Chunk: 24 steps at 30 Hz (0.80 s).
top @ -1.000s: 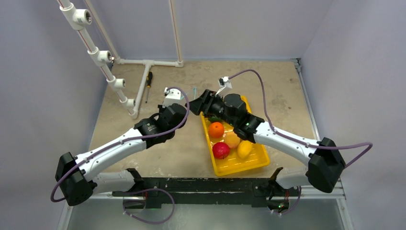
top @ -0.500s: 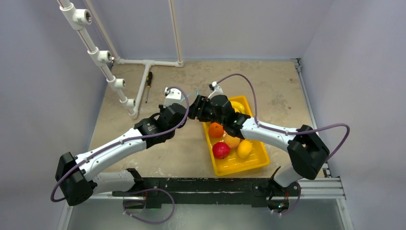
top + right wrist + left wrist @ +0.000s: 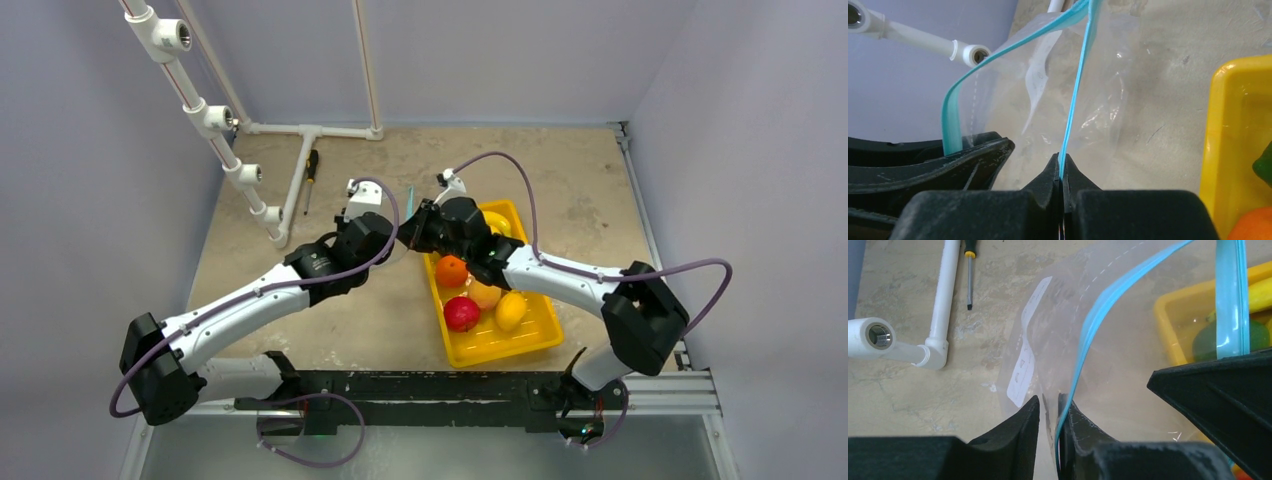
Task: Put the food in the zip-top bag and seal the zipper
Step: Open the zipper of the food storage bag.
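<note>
The clear zip-top bag (image 3: 1058,330) hangs between my two grippers, left of the yellow tray, its mouth pulled apart. One side of the teal zipper (image 3: 1098,315) runs down into my left gripper (image 3: 1049,397) (image 3: 392,240). Its jaws stand a narrow gap apart, with the film and strip in the gap. My right gripper (image 3: 1061,157) (image 3: 412,232) is shut on the other zipper (image 3: 1075,100) side. The food lies in the tray: orange (image 3: 451,270), red piece (image 3: 461,313), peach (image 3: 485,292), lemon (image 3: 511,310), banana (image 3: 495,220) and a dark green piece (image 3: 1205,342).
The yellow tray (image 3: 540,335) sits right of centre, close under the right arm. A white pipe frame (image 3: 225,120) stands at the back left, with a screwdriver (image 3: 311,170) lying beside it. Walls close in the table on three sides.
My right arm came down to the bag mouth and its jaws closed on the teal strip. My left jaws, shut before, have eased a little apart.
</note>
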Motion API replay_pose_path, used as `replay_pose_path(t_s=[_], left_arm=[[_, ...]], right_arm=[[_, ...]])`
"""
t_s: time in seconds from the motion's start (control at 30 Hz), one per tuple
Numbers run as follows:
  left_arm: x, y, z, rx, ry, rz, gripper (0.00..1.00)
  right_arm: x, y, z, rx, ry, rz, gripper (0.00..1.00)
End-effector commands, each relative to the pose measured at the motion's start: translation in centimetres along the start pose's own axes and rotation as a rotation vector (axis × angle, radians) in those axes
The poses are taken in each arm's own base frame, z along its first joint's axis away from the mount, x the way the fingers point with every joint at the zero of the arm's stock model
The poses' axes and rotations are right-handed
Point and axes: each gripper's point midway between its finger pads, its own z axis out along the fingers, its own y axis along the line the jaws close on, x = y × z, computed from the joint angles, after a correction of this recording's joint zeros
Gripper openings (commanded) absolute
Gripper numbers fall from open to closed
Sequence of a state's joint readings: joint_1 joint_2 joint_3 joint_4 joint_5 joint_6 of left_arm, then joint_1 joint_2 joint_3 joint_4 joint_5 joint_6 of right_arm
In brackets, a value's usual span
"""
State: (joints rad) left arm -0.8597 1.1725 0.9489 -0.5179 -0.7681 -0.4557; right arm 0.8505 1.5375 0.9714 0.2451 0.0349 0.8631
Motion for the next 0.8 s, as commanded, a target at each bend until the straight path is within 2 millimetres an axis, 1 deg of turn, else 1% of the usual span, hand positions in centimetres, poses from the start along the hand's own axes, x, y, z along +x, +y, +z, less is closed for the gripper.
replay_pose_path(t_s=[0.0,0.13,0.37,0.6,0.77], left_arm=[[-2.8,-0.1,-0.3,-0.018,-0.052,-0.034,0.23],[-3.3,0.0,-0.4,-0.017,-0.061,-0.031,0.28],[-4.1,0.0,-0.5,-0.021,-0.078,-0.026,0.33],[-5.3,-0.2,-0.5,-0.023,-0.099,-0.006,0.35],[-5.7,-0.5,-0.3,-0.023,-0.102,0.013,0.35]], right_arm=[[-3.2,2.0,-1.5,-0.033,-0.103,-0.027,0.00],[-3.0,1.6,-1.8,-0.022,-0.106,-0.029,0.00],[-2.6,1.1,-1.7,0.000,-0.095,-0.064,0.00],[-1.8,1.3,-1.8,0.006,-0.079,-0.094,0.00],[-1.2,1.4,-1.7,0.012,-0.071,-0.095,0.00]])
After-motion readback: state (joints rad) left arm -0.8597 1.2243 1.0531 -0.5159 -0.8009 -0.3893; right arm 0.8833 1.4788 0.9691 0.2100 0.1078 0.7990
